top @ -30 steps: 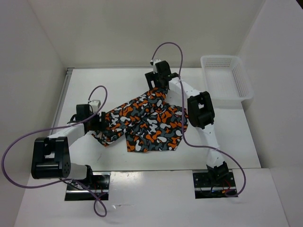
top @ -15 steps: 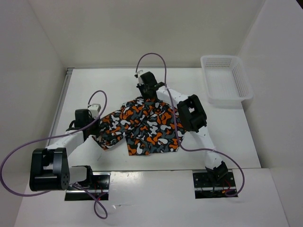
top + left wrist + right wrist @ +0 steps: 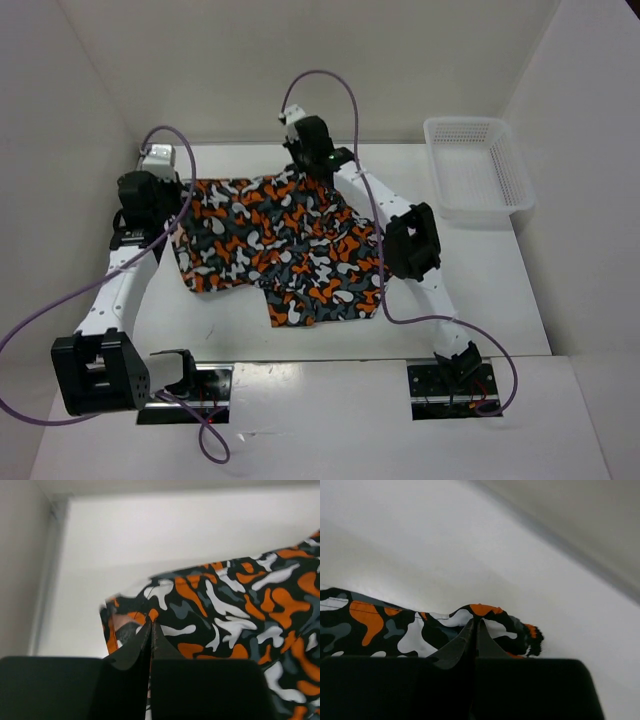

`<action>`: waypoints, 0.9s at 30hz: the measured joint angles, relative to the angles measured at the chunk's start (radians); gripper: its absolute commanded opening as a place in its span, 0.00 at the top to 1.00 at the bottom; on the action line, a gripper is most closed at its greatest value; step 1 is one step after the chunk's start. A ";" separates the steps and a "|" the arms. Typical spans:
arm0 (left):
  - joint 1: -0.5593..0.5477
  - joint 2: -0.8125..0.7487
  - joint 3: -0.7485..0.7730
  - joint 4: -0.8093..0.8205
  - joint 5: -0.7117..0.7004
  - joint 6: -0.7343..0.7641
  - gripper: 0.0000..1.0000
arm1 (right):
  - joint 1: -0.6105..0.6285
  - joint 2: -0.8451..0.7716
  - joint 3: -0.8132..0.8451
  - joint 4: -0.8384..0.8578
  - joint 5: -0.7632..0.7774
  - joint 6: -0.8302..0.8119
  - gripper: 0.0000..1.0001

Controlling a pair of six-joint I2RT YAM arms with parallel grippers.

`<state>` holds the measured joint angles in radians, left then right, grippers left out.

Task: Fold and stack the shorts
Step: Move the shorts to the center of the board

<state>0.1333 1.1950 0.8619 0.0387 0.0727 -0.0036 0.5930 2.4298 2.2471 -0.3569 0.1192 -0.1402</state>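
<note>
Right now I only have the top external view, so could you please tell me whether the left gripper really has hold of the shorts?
Observer: Yes. In the left wrist view the left gripper has its jaws pressed together on an edge of the shorts, with no gap between them.
Operator: Thank you. Could you check the right gripper as well, please?
Observer: The right wrist view shows the right gripper shut on the shorts too. It is pinching an edge of the fabric, and a small bunched corner pokes out just beyond the tips.
</note>
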 measured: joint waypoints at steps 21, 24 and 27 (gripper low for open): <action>-0.015 -0.665 -0.090 -0.529 0.246 0.004 0.19 | 0.003 -1.032 -1.110 -0.075 -0.207 -0.318 0.00; -0.017 -0.739 -0.160 -0.682 0.315 0.002 0.19 | 0.004 -1.034 -1.289 -0.239 -0.242 -0.354 0.00; -0.018 -0.762 -0.201 -0.752 0.320 0.001 0.19 | 0.002 -1.080 -1.300 -0.301 -0.255 -0.367 0.00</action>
<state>0.1158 0.4332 0.6605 -0.7132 0.3923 -0.0025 0.5953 1.3499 0.9466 -0.6579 -0.1356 -0.5076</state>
